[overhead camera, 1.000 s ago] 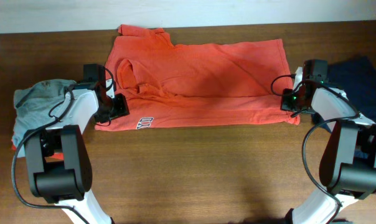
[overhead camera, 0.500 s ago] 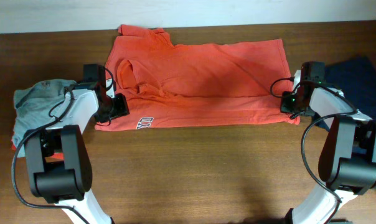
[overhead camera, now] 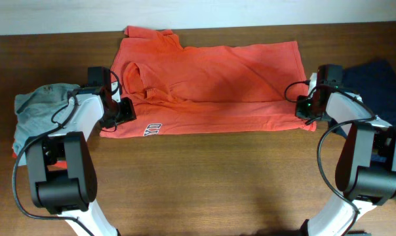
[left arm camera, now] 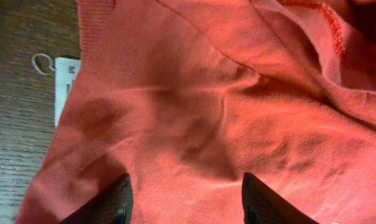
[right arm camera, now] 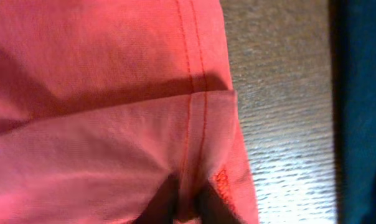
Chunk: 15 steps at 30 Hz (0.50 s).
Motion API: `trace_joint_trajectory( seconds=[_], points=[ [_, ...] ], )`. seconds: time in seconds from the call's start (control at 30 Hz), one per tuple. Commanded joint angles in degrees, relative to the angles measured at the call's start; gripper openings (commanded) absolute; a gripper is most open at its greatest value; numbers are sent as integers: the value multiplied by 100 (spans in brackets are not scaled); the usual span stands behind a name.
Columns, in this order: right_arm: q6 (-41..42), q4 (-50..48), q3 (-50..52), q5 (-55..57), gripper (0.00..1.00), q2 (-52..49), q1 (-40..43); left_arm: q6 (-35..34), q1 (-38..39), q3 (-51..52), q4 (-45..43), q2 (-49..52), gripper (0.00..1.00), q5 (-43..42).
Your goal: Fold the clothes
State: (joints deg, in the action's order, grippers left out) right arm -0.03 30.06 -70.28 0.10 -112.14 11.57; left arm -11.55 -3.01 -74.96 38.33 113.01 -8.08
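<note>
The orange-red T-shirt [overhead camera: 211, 85] lies folded across the far middle of the table, its white-and-navy lettering [overhead camera: 152, 129] showing at the front left edge. My left gripper [overhead camera: 122, 111] is open over the shirt's left end; its two fingers [left arm camera: 185, 202] straddle flat orange cloth [left arm camera: 194, 112], with a white size tag [left arm camera: 62, 84] beside it. My right gripper [overhead camera: 305, 108] is at the shirt's right hem and is shut on a pinch of the orange cloth [right arm camera: 189, 202] next to the stitched hem [right arm camera: 197, 93].
A light grey shirt [overhead camera: 37, 115] is bunched at the left edge, with a bit of orange under it. A navy shirt [overhead camera: 381, 92] lies at the right edge, also in the right wrist view [right arm camera: 362, 93]. Bare wooden table [overhead camera: 211, 177] lies in front.
The right gripper has shifted very slightly left at the hem. The left arm and the shirt have not visibly moved.
</note>
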Motion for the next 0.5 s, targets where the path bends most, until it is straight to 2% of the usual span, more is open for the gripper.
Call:
trace_joint_trajectory(
  seconds=[0.0, 0.23, 0.47],
  points=[
    [50, -7, -55, 15, 4, -42, -20, 114, 2, 17, -13, 57, 56, 42],
    [96, -9, -109, 20, 4, 138, -20, 114, 2, 17, -15, 57, 56, 42],
    [177, 4, -619, 15, 4, 240, -20, 114, 2, 17, -13, 57, 56, 42]
  ],
)
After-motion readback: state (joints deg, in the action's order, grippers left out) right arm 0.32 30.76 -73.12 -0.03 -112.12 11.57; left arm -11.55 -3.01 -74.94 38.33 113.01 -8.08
